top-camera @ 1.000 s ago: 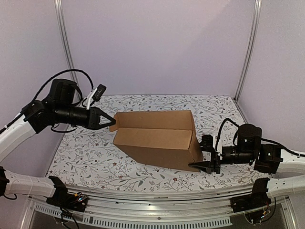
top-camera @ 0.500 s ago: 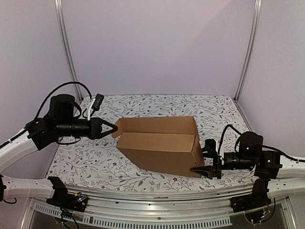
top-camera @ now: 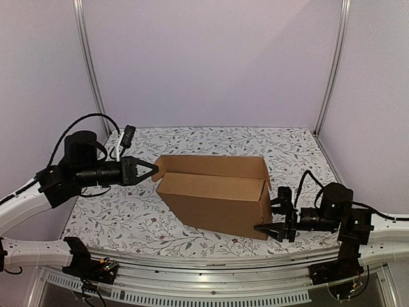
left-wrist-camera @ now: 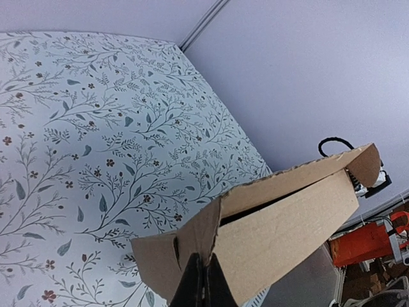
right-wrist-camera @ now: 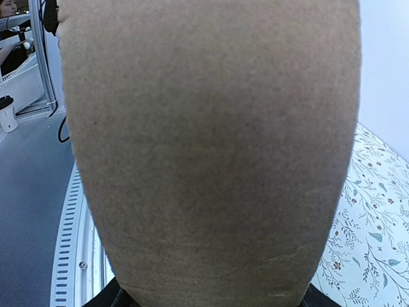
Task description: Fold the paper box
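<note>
The paper box is brown corrugated cardboard, partly folded into a long open-topped shape that hangs tilted above the floral table. My left gripper is shut on the small slotted flap at its left end; the left wrist view shows the dark fingertips pinching the cardboard edge of the paper box. My right gripper straddles the box's right end, one finger on each side. In the right wrist view that end wall fills the frame, with only the finger bases showing.
The floral tablecloth covers the table. White enclosure walls with metal posts stand at the back and sides. A slotted metal rail runs along the near edge between the arm bases.
Both arms have shifted, lowering the box slightly. The left gripper has lowered slightly. Both grips are unchanged.
</note>
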You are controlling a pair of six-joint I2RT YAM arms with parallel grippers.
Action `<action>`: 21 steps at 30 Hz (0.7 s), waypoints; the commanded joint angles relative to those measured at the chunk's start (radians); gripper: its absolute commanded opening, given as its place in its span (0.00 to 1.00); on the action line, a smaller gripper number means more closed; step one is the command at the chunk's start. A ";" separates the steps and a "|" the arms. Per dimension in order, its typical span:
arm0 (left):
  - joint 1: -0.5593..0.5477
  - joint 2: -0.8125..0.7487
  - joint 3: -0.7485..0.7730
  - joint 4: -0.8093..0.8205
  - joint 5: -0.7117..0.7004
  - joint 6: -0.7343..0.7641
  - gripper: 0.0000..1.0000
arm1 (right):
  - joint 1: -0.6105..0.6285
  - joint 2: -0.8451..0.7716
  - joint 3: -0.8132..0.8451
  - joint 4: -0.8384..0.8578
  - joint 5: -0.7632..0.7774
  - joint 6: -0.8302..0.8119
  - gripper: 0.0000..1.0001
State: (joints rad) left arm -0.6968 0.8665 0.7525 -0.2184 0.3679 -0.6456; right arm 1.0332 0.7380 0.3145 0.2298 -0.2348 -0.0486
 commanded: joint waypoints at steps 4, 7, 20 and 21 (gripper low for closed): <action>-0.045 0.006 -0.037 -0.030 -0.022 -0.078 0.00 | -0.015 -0.025 -0.024 0.173 0.207 0.044 0.00; -0.052 0.010 -0.050 -0.015 -0.040 -0.112 0.00 | -0.015 -0.023 -0.031 0.186 0.228 0.066 0.00; -0.097 0.053 -0.086 0.027 -0.118 -0.216 0.00 | 0.012 0.051 -0.051 0.281 0.316 0.059 0.00; -0.104 0.056 -0.088 0.030 -0.124 -0.215 0.00 | 0.013 0.061 -0.056 0.294 0.322 0.036 0.00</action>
State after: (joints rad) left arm -0.7521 0.9062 0.6968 -0.1314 0.2211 -0.8253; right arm 1.0637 0.7811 0.2657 0.3286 -0.1436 -0.0269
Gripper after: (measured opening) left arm 0.005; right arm 0.593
